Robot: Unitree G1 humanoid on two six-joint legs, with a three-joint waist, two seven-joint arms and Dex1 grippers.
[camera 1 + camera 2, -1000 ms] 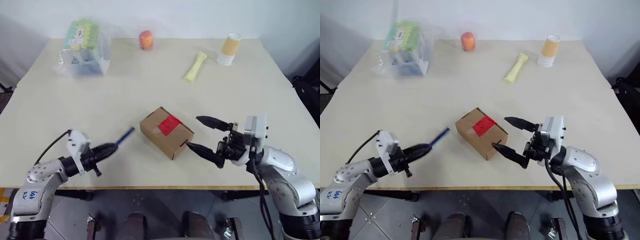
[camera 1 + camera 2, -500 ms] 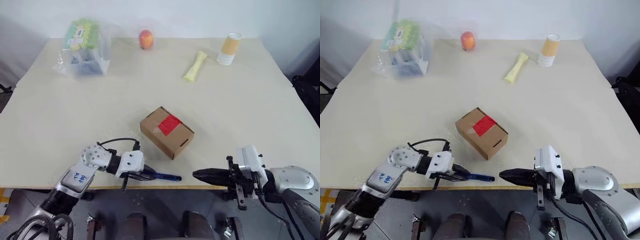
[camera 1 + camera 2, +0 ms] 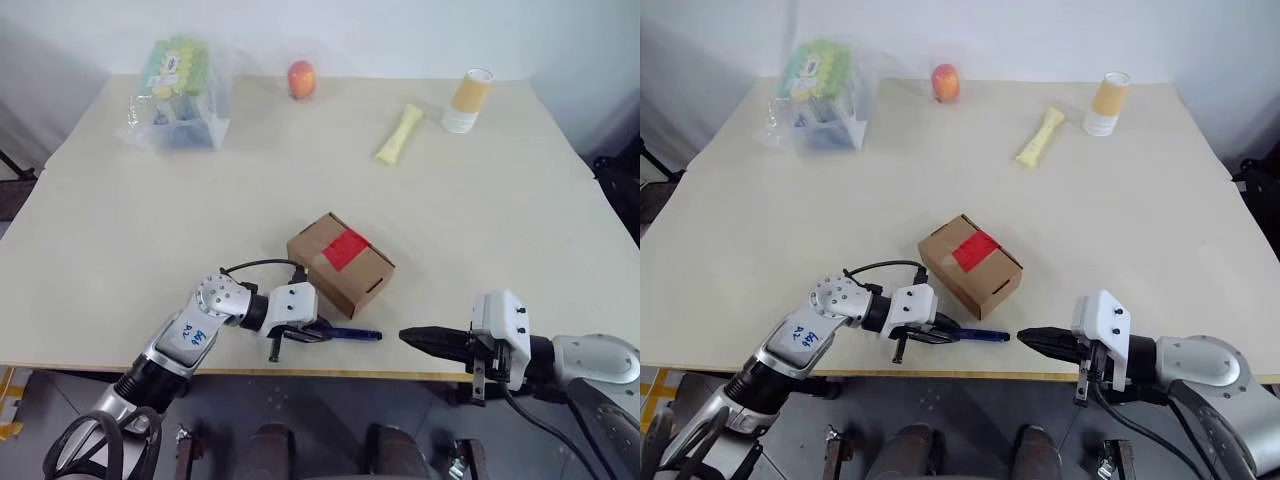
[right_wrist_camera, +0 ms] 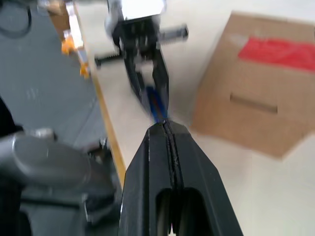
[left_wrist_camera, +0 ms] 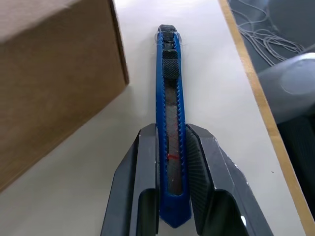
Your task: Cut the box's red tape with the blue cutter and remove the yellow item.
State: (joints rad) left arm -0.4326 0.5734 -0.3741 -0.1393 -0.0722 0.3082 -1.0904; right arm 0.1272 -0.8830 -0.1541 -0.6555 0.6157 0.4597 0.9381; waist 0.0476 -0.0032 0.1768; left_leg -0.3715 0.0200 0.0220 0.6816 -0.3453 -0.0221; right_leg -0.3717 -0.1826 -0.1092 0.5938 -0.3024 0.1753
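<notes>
The brown box (image 3: 340, 265) stands mid-table, closed, with the red tape (image 3: 345, 247) across its top and a slot in its front side. My left gripper (image 3: 312, 332) is just in front of the box, shut on the blue cutter (image 3: 352, 334). The cutter points right, low along the table's front edge (image 3: 150, 366). In the left wrist view the fingers (image 5: 147, 162) clamp the cutter (image 5: 170, 98) beside the box (image 5: 54, 73). My right gripper (image 3: 412, 338) is shut and empty. It points left, with a small gap to the cutter's end. The yellow item is in plain view.
At the back of the table are a clear bag of green-topped items (image 3: 180, 95), an orange-red fruit (image 3: 301, 78), a pale yellow packet (image 3: 398, 135) and a paper cup (image 3: 468, 100). Bare tabletop surrounds the box on the left and right.
My left gripper swung the cutter right, from left of the box to its front, now pointing right. My right gripper shut and drew back from the box to the front edge.
</notes>
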